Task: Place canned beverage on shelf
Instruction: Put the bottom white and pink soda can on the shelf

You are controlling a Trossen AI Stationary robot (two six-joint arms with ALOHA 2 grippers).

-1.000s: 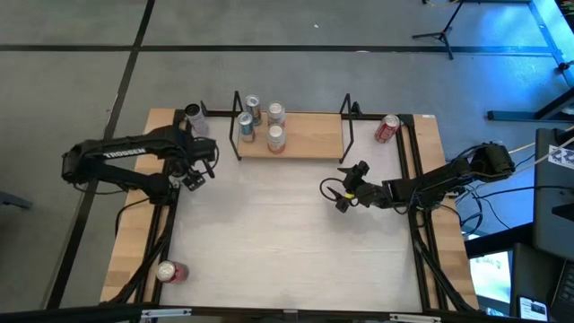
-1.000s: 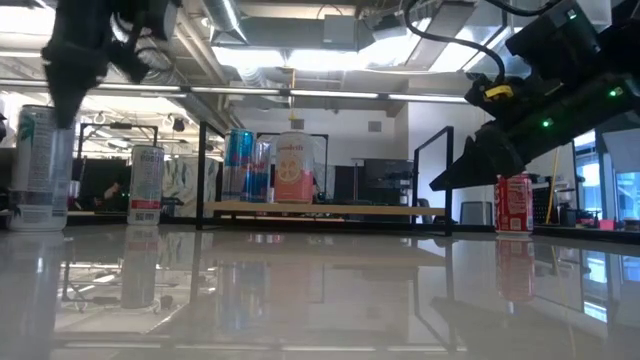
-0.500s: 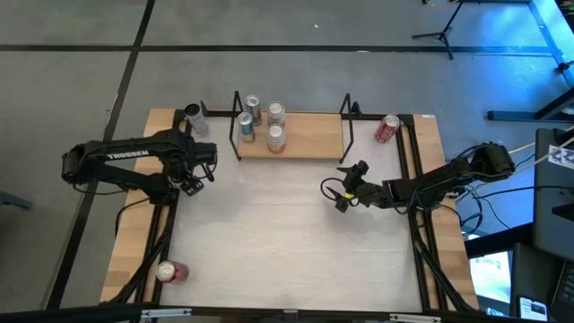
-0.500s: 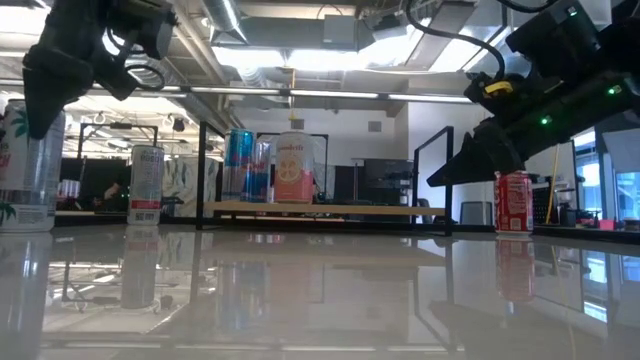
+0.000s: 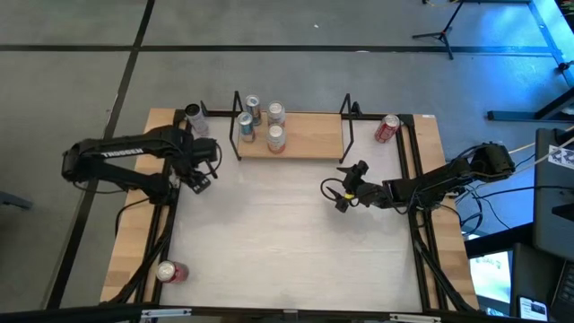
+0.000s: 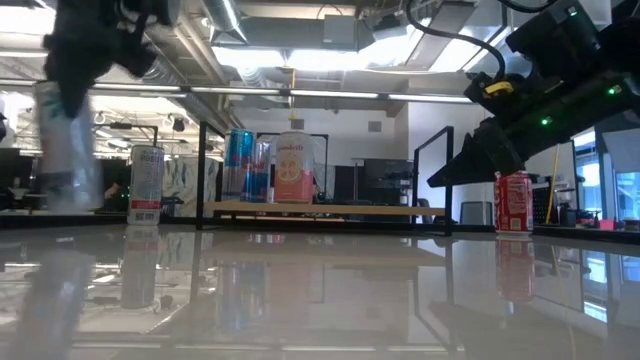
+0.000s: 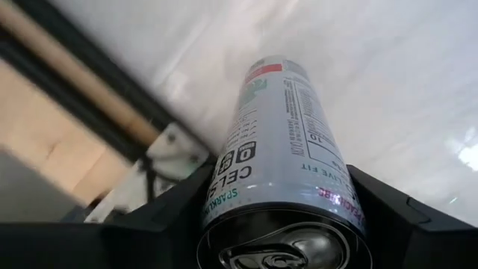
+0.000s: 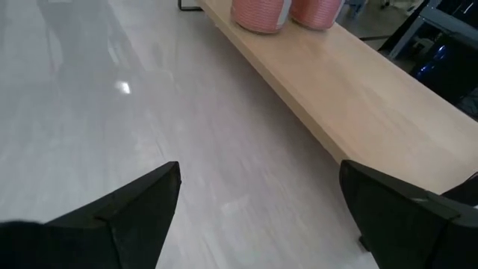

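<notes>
A: The can (image 7: 287, 157) — where is it, and what has it?

B: It sits clamped in the left gripper (image 5: 199, 176), at the left side of the table (image 5: 287, 233), off the shelf's (image 5: 305, 141) left end and a little nearer the front. The wrist view shows a tall silver can with small print, its pull-tab top toward the camera and a dark finger (image 7: 179, 205) pressed to each side.

A: How is the left arm posed?

B: It comes in from the left edge, elbow folded back, forearm lying across the table's left rail with the wrist turned toward the shelf. In the low view the can (image 6: 68, 150) hangs upright below the gripper, its base above the tabletop.

A: And the right arm?

B: It waits right of centre, stretched in from the right rail. The right gripper (image 5: 348, 186) stands wide open and empty; its wrist view looks between the spread fingers (image 8: 131, 209) along the shelf board.

A: What's on the shelf?

B: Four cans (image 5: 273, 136) grouped at its left half; the right half is bare wood. Another silver can (image 5: 193, 116) stands outside the shelf's left loop, a red can (image 5: 387, 128) beyond its right end, and one more red can (image 5: 168, 271) lies at the front left corner.

A: Anything hard to read?

B: The held can is smeared in the low view, so its label can't be made out there. From above, the gripper covers it almost entirely.
</notes>
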